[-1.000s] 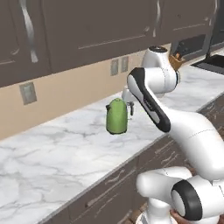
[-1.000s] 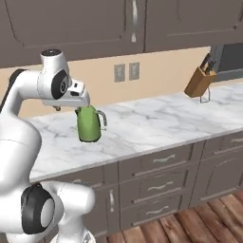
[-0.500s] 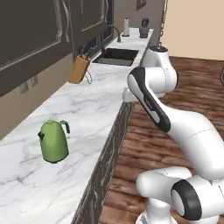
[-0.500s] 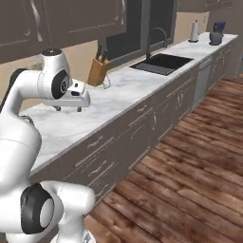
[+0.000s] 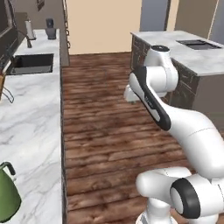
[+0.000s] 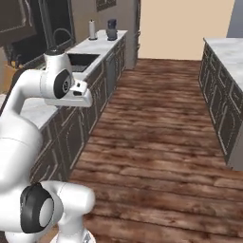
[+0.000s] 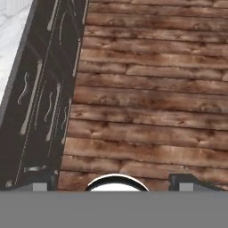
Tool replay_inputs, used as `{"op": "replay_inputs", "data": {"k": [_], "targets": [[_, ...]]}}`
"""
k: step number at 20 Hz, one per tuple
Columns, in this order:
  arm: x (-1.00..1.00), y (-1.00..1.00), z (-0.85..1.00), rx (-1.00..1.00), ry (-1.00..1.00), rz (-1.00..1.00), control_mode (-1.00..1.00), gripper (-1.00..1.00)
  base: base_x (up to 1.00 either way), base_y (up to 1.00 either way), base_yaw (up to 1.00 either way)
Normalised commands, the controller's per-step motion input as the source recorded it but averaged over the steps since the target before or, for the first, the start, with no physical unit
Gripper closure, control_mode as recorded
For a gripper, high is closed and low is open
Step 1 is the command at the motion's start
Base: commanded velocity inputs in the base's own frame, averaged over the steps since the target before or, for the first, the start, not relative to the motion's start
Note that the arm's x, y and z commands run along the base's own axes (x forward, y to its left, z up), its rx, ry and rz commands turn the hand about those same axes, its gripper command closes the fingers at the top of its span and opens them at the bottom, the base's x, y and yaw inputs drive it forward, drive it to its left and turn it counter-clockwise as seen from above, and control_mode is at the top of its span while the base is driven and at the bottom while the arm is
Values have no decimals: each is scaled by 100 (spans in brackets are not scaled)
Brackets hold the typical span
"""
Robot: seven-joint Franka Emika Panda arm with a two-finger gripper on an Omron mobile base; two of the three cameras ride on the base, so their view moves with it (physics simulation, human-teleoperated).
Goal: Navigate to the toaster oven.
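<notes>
The toaster oven is out of view. My gripper (image 5: 130,93) hangs over the wooden floor beside the left counter, held out in front of the arm's elbow. It also appears as the gripper (image 6: 81,98) close to the counter's front edge. In the hand view the two dark fingertips (image 7: 41,183) stand far apart at the bottom, open, with nothing between them. Below them lie floor planks and dark cabinet fronts (image 7: 40,93).
A marble counter (image 5: 30,118) runs along the left with a sink (image 5: 33,64), a paper towel roll (image 5: 29,29) and a green kettle (image 5: 6,199) at the near edge. An island (image 5: 194,59) stands at the right. Wooden floor (image 6: 161,118) stretches between them.
The whole picture has swung: the base has turned away from the wall counter, so the cameras now look down the aisle. The kettle sits at the lower left edge.
</notes>
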Motion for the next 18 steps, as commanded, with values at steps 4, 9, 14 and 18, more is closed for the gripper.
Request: {"op": "replay_inputs", "data": {"k": [4, 9, 14, 18], "targets": [[0, 0, 0, 0, 0, 0, 100, -100, 9, -6, -60], [0, 0, 0, 0, 0, 0, 100, -100, 16, -17, -52], [0, 0, 0, 0, 0, 0, 100, -100, 20, -10, -47], [0, 0, 0, 0, 0, 0, 100, -100, 25, -7, -44]]}}
